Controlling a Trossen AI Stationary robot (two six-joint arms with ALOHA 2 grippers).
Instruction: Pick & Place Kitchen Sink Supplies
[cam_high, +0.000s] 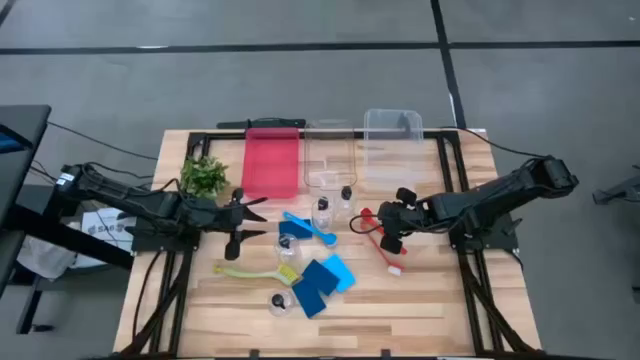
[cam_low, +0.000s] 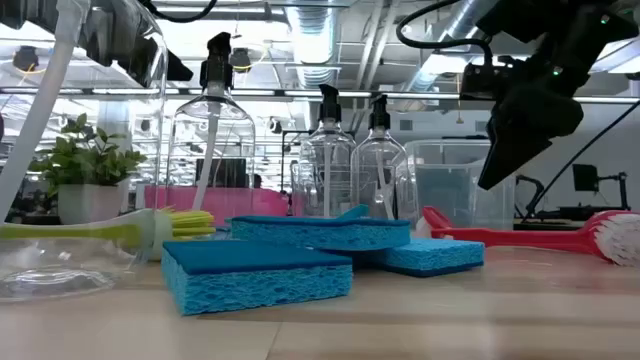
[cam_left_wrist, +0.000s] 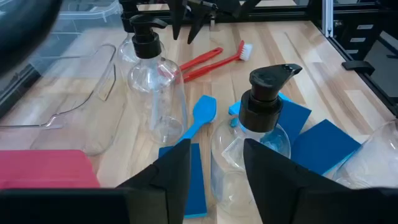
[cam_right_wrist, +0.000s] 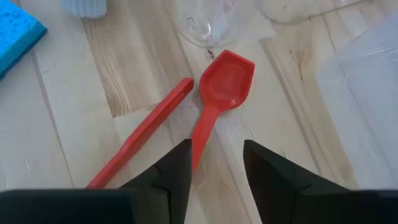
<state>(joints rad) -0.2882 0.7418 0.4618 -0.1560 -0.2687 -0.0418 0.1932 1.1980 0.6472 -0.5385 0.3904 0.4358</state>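
My right gripper (cam_right_wrist: 216, 167) is open, tilted down over a red brush and a red spoon. Its fingers stand on either side of one red handle (cam_right_wrist: 208, 127), whose spoon-shaped end (cam_right_wrist: 227, 81) lies on the table beyond. I cannot see them touching it. My left gripper (cam_high: 262, 218) is open and hovers by the plant side. A black-capped clear bottle (cam_left_wrist: 264, 134) stands just ahead of it and another bottle (cam_left_wrist: 152, 81) farther on. Blue sponges (cam_high: 325, 280), a blue utensil (cam_high: 305, 226) and a yellow-green brush (cam_high: 255, 272) lie flat on the table. One bottle (cam_high: 280, 300) stands near the front edge.
A red tray (cam_high: 272, 165) and two clear bins (cam_high: 330, 160) (cam_high: 392, 140) sit along the far edge. A small green plant (cam_high: 205, 177) stands at the far left. Black frame rails run down both sides of the wooden table (cam_high: 450, 310). Bare wood lies near the right front.
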